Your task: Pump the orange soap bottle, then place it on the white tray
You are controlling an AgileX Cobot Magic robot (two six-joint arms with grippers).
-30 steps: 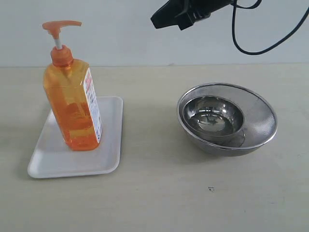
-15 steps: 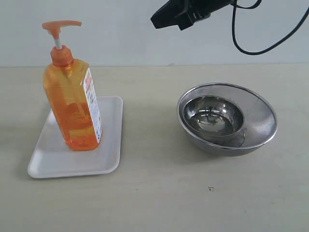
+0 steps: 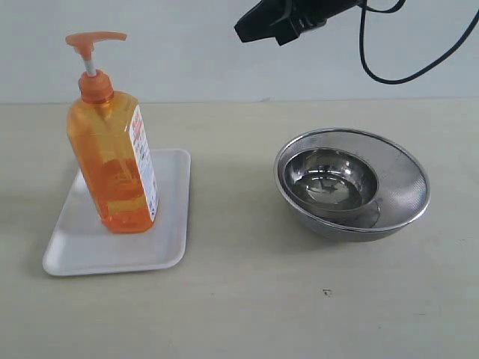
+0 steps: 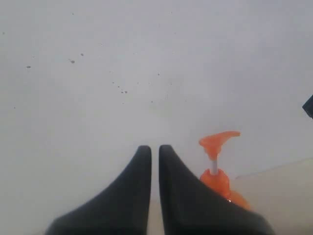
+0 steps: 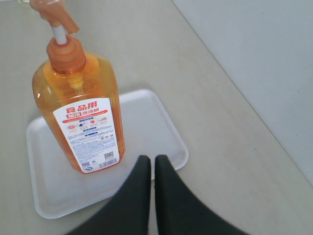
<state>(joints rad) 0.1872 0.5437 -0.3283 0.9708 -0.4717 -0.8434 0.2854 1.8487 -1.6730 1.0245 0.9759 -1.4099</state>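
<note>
The orange soap bottle (image 3: pixel 114 161) stands upright on the white tray (image 3: pixel 168 217) at the left of the table, pump head up. In the right wrist view the orange soap bottle (image 5: pixel 80 105) shows its label, standing on the white tray (image 5: pixel 151 132). My right gripper (image 3: pixel 243 31) hangs high above the table, well apart from the bottle; in its own view the right gripper (image 5: pixel 152 159) is shut and holds nothing. My left gripper (image 4: pixel 154 148) is shut too, empty, with the bottle's pump head (image 4: pixel 218 141) beyond it. The left arm is out of the exterior view.
A round steel mesh bowl (image 3: pixel 408 183) with a smaller steel bowl (image 3: pixel 329 179) inside it sits at the right of the table. A black cable (image 3: pixel 408 75) loops down from the right arm. A pale wall runs behind the table.
</note>
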